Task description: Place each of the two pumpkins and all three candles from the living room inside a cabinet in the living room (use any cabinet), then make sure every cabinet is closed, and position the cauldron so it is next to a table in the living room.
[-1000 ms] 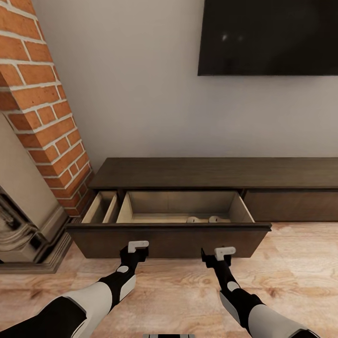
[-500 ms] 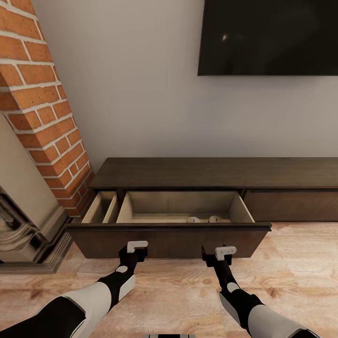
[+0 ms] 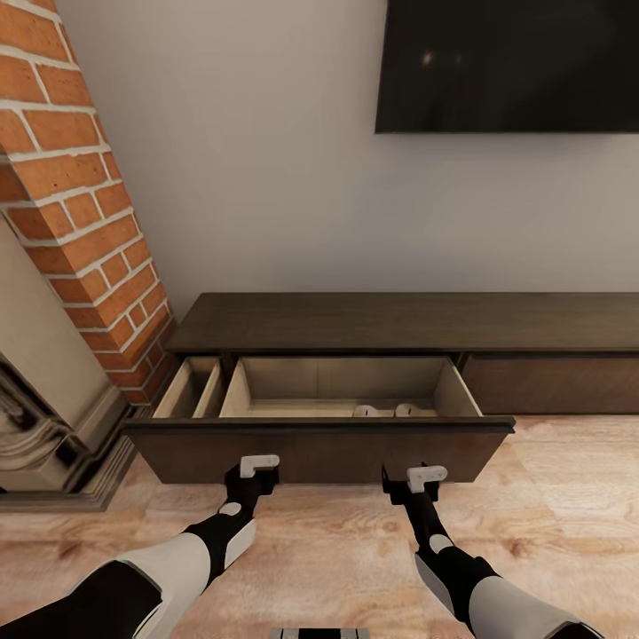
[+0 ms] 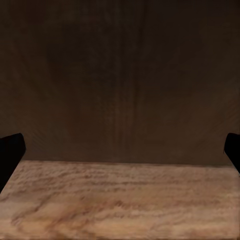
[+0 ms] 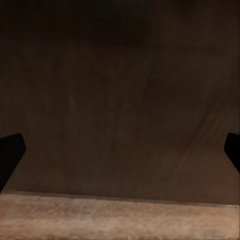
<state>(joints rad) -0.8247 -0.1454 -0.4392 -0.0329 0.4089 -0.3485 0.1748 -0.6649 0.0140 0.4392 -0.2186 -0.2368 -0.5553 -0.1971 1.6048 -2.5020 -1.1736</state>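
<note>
The cabinet (image 3: 408,324) is a long, low dark-brown unit against the wall, with its left drawer (image 3: 319,448) pulled out over the floor. The drawer's pale wood interior is visible. Two small pale rounded tops (image 3: 364,412) (image 3: 406,412) peek above the drawer front; I cannot tell what they are. My left gripper (image 3: 253,469) and right gripper (image 3: 410,477) are at the drawer's dark front, side by side. Both are open: the left gripper (image 4: 120,155) and right gripper (image 5: 120,155) show fingertips spread wide with the dark panel close ahead. The pumpkins, cauldron and table are out of view.
A brick fireplace column (image 3: 80,204) with a stone surround (image 3: 44,417) stands at the left, close to the drawer's end. A dark TV screen (image 3: 510,67) hangs on the wall above. Wooden floor (image 3: 568,497) spreads to the right of the drawer.
The whole picture has shifted slightly, so the camera moved. Both grippers stay at the drawer front and the drawer looks equally far out.
</note>
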